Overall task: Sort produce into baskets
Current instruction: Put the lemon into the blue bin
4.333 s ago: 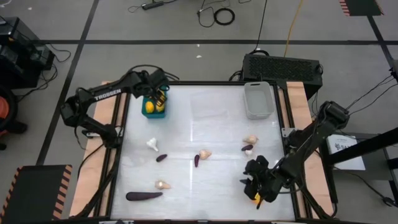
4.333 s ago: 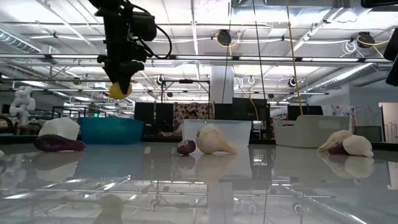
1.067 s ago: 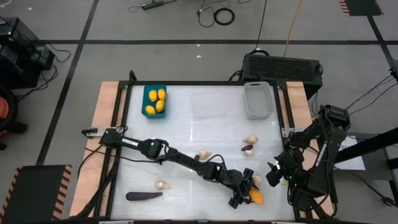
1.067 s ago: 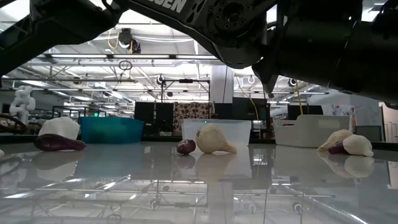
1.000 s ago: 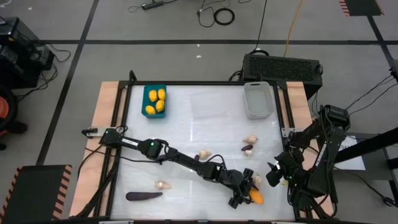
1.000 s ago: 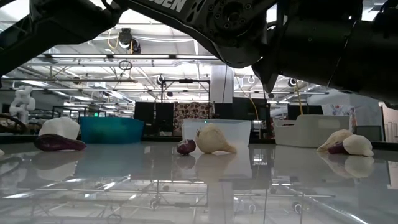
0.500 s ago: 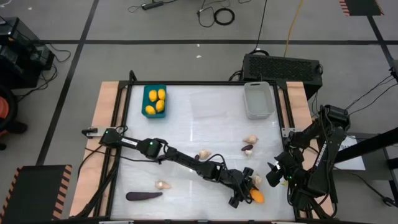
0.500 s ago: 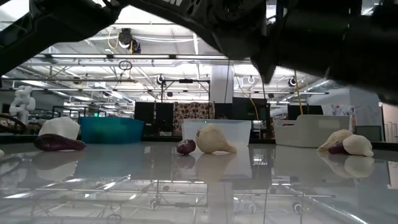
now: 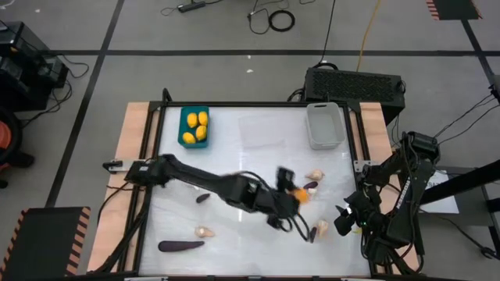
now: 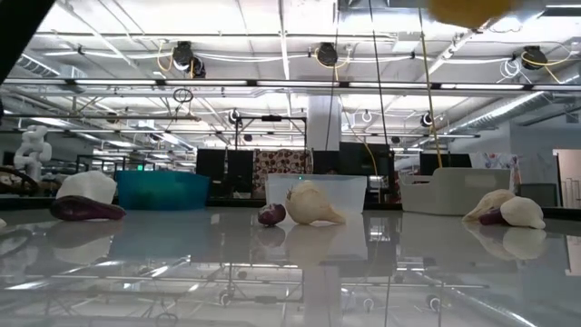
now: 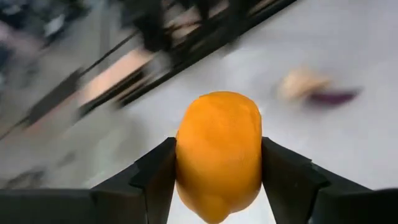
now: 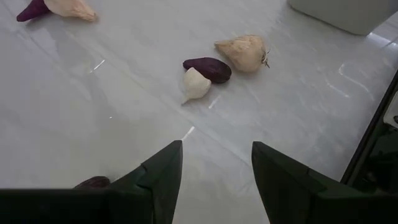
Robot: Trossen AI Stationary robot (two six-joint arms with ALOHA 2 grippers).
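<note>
Four yellow-orange ovals (image 9: 195, 129) lie in the teal bin (image 9: 194, 114) at the far left corner of the bench (image 9: 234, 168), and a fifth, the orange oval (image 11: 218, 153), is clenched between the fingers of the left gripper (image 9: 291, 192), which hangs above the bench right of its middle, with the left arm stretched across from the left edge. In the left wrist view the oval fills the gap between the two dark fingers (image 11: 155, 177); in the low view only its underside shows at the top edge (image 10: 467, 9). The translucent white-grey bin (image 9: 324, 125) stands at the far right corner, and the clear tray (image 9: 262, 131) lies between the two bins along the far edge. Near the right edge a cream bulb (image 9: 315, 176) sits beside a small purple piece (image 9: 311, 186); the right wrist view shows these with a white bulb (image 12: 195, 84) touching the purple piece. Another cream bulb (image 9: 321, 228) lies toward the near right corner. A small purple piece (image 9: 203, 198) lies left of the middle, a cream bulb (image 9: 205, 232) nearer the near edge, and the long eggplant (image 9: 180, 246) just beside the near edge at the left. The right gripper (image 9: 344, 222) waits at the right edge of the bench, its fingers spread apart and holding nothing.
</note>
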